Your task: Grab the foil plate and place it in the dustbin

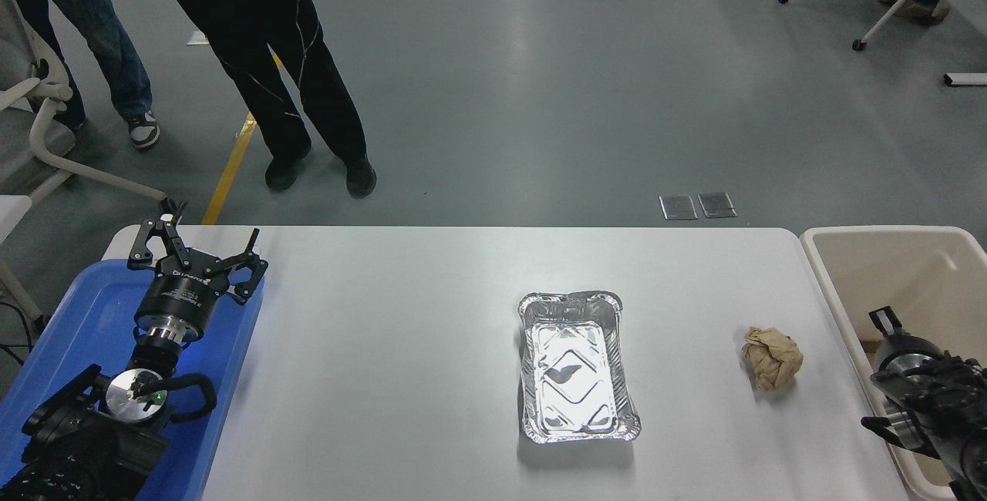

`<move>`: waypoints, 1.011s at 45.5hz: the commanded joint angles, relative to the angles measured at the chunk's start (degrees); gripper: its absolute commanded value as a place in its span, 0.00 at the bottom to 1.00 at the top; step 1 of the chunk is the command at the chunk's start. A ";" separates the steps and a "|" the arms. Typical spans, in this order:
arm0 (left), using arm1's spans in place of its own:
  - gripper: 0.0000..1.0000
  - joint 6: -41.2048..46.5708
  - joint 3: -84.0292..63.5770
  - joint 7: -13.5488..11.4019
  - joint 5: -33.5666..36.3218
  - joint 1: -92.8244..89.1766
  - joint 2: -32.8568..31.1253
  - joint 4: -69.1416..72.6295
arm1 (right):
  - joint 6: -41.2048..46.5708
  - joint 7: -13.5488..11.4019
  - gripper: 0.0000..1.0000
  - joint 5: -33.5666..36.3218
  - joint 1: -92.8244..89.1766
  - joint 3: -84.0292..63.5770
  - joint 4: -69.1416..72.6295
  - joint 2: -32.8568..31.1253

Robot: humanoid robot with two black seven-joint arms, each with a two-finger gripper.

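Foil plate [577, 366] mid-table; bin [848, 254] to its right, left gripper [202, 243] spread, right gripper's [887, 324] fingers unclear.

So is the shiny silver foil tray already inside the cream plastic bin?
No, the shiny silver foil tray sits on the white table, well left of the cream plastic bin.
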 commanded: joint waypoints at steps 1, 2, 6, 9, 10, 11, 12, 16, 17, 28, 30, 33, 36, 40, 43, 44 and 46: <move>0.99 0.00 0.00 0.00 -0.05 0.00 0.01 0.00 | -0.15 0.07 0.00 0.13 -0.84 -0.10 -0.14 0.08; 0.99 0.00 0.00 0.00 -0.06 -0.09 0.01 -0.09 | -0.15 0.07 0.00 0.13 -0.84 -0.10 -0.14 0.08; 0.99 0.00 0.08 0.00 -0.06 -0.09 0.10 0.00 | -0.15 0.07 0.00 0.31 -1.55 -0.10 -0.14 -0.01; 0.99 0.00 0.26 0.00 -0.06 -0.09 0.10 0.00 | -0.15 0.07 0.00 0.40 -1.64 -0.10 -0.14 -0.01; 0.99 0.00 0.26 0.00 -0.06 -0.09 0.10 0.00 | -0.06 0.07 0.00 0.40 -1.72 -0.10 -0.14 -0.01; 0.99 0.00 0.26 0.00 -0.06 -0.09 0.10 0.00 | -0.06 0.16 0.00 0.40 -1.72 -0.10 -0.14 -0.01; 0.99 0.00 0.26 0.00 -0.06 -0.09 0.10 0.00 | 0.03 0.16 0.00 0.48 -1.72 -0.18 -0.06 0.08; 0.99 0.00 0.26 0.00 -0.06 -0.09 0.10 0.00 | 0.46 0.16 0.00 -0.04 -1.72 -0.36 0.03 0.08; 0.99 0.00 0.17 0.00 -0.06 -0.09 0.10 0.00 | 0.64 0.16 0.00 -0.30 -1.64 -0.45 0.12 0.08; 0.99 0.00 0.17 0.00 -0.06 -0.09 0.10 0.00 | 1.70 0.16 0.00 -1.80 -0.49 -2.38 0.65 0.52; 0.99 0.00 0.17 0.00 -0.06 -0.09 0.10 0.00 | 2.22 0.25 0.00 -1.89 -0.32 -2.64 0.73 0.43; 0.99 0.00 0.17 0.00 -0.06 -0.09 0.10 0.00 | 3.62 1.04 0.00 -1.89 1.00 -3.00 0.73 0.08; 0.99 0.00 0.17 0.00 -0.06 -0.09 0.10 0.00 | 5.30 2.09 0.00 -2.50 1.00 -4.31 0.73 -0.79; 0.99 0.00 0.17 0.00 -0.06 -0.09 0.10 0.00 | 6.00 3.32 0.00 -3.03 2.31 -6.51 2.22 -3.87; 0.99 0.00 0.35 0.00 -0.05 -0.09 0.10 0.00 | 6.53 4.03 0.00 -3.64 5.47 -8.17 5.99 -5.54; 0.99 0.00 0.17 0.00 -0.06 -0.09 0.10 0.00 | 6.70 4.12 0.01 -4.34 6.70 -9.23 8.44 -6.94; 0.99 0.00 0.26 0.00 -0.06 0.00 0.10 0.00 | 6.71 4.12 0.04 -5.84 10.12 -11.77 14.41 -10.97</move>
